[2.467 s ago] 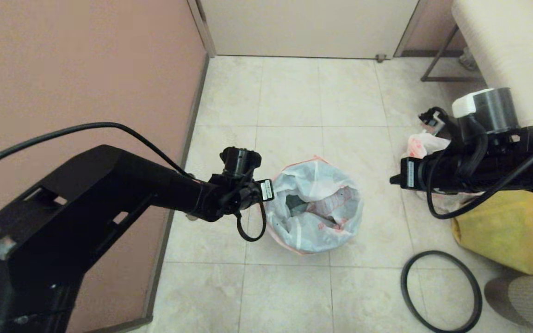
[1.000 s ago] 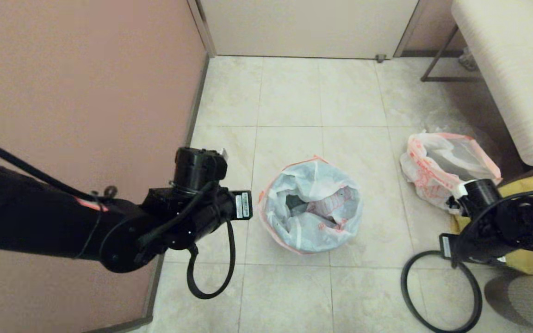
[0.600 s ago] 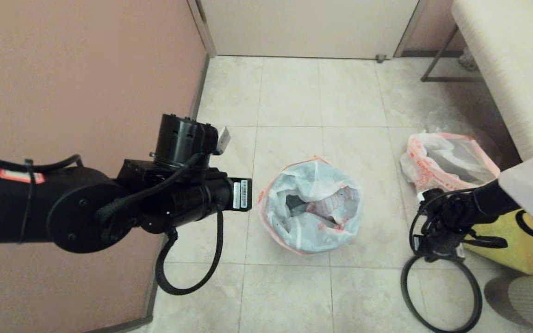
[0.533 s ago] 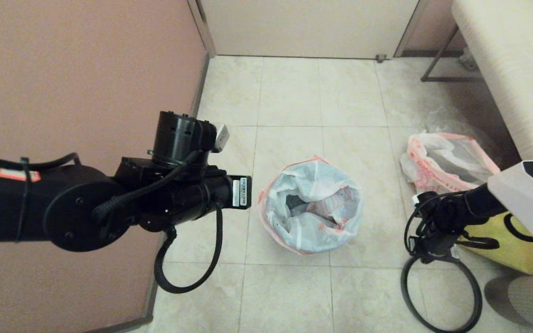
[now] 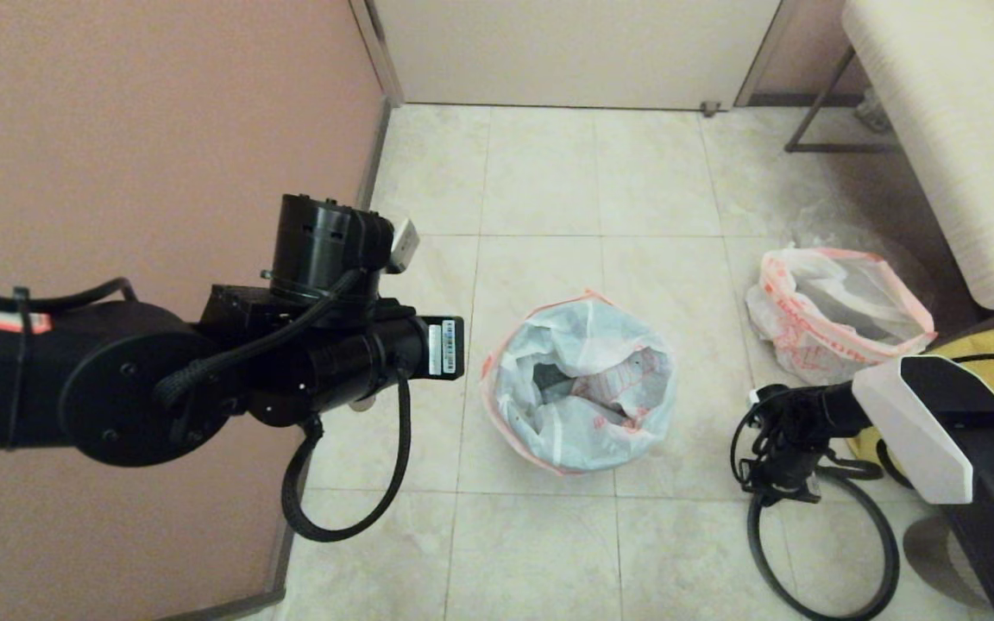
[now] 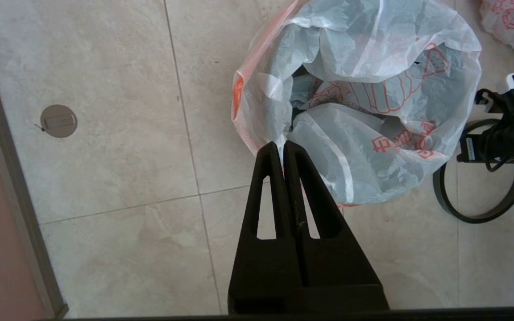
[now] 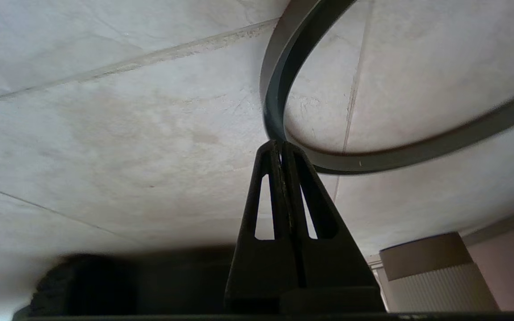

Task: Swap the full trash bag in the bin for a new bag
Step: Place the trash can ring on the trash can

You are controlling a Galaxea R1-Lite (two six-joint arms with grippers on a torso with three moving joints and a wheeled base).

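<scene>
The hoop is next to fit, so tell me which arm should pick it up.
Right. The right gripper, shut, has its tips at the edge of the hoop on the floor. The left gripper, also shut, hangs on the far side of the new bag, near the wall.

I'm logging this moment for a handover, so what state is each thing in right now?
Full trash bag: sitting on the floor, mouth open and crumpled.
Hoop: off the bin, lying flat on the floor.
New bag: lining the bin, its edge draped over the rim.
Left end effector: shut, empty, near the new bag's edge.
Right end effector: shut, empty, low at the hoop.
</scene>
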